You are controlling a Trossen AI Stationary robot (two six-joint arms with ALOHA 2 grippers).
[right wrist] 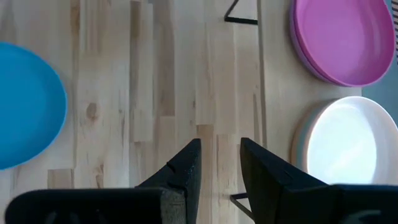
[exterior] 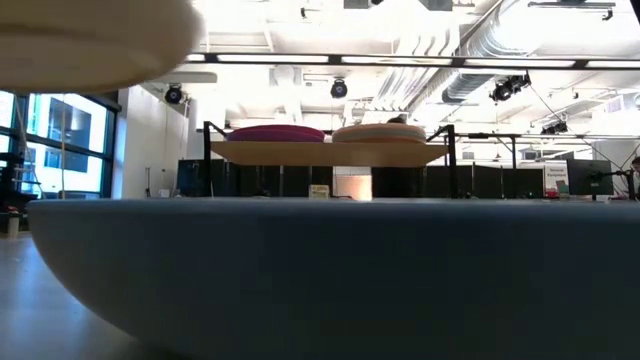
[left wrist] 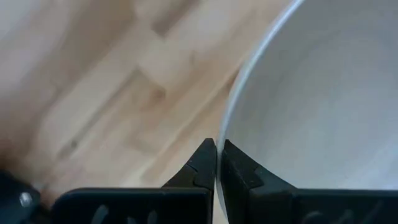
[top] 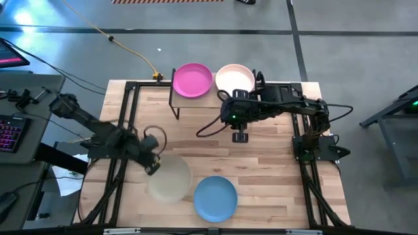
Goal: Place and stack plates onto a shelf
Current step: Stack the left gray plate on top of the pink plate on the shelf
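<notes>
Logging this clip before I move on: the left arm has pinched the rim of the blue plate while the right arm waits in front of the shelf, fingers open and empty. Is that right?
Not quite. The left gripper is shut on the rim of the beige plate, not the blue plate, which lies untouched beside it; the high and left wrist views show this. The right gripper does wait in front of the shelf, fingers open and empty.

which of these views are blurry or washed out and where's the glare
Low view: the blue plate fills the foreground out of focus, a beige plate blurs the top corner, ceiling lights glare. Left wrist view: the tabletop is soft. High view: the pale plate on the shelf looks washed out.
</notes>
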